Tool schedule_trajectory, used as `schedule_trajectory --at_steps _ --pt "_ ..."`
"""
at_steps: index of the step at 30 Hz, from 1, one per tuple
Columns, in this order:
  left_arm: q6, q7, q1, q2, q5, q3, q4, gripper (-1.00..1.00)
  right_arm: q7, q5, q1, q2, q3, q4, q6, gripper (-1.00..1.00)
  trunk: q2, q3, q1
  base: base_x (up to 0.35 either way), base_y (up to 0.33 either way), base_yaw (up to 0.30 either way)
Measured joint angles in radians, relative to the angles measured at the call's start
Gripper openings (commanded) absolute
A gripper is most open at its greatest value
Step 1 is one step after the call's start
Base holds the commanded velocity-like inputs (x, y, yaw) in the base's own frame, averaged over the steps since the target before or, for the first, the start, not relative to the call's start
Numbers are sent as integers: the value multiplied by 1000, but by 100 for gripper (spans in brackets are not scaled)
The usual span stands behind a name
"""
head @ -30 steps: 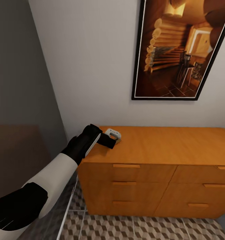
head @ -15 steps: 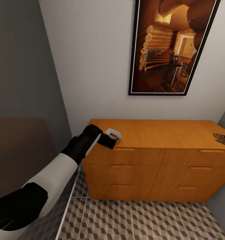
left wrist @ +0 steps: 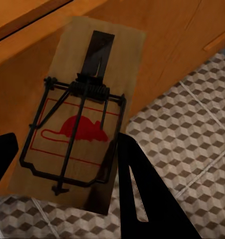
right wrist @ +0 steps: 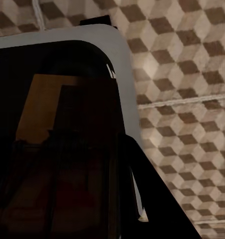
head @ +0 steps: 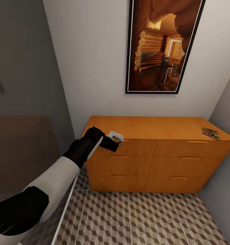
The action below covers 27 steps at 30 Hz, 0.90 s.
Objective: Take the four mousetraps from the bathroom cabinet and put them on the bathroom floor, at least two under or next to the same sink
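Left gripper (left wrist: 67, 174) fingers (left wrist: 142, 194) pinching one mousetrap (left wrist: 80, 117), held flat and clear of the cabinet (head: 152, 163) front for carriage to the bathroom floor (head: 135, 221). Right gripper (right wrist: 67, 189) fingers likewise clamped on a dimly lit trap (right wrist: 52, 149). Two more mousetraps (head: 210, 133) on the cabinet top, far right.

Soft, even render light, sharp throughout; the right wrist view is shadowed.
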Motion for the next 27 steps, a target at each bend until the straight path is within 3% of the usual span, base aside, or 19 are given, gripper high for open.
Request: schedule_trajectory --at_steps 9,18,21,27 --pt "0 0 0 0 1 0 10 -100 -1 0 0 0 0 -1 0 -100 0 0 0 -321 -111 0" --pt "-16 -1 0 -1 0 -2 126 -100 -7 1 0 1 0 -4 -1 -100 0 0 -1 -45 -17 0" --pt "-74 0 0 -1 0 -10 193 -100 -9 2 0 -1 0 -5 -1 -100 0 0 -1 -3 -1 0" --pt "-295 1 25 -6 -1 -14 431 -100 -9 2 0 -5 -4 -16 -55 -100 0 0 -1 0 0 0"
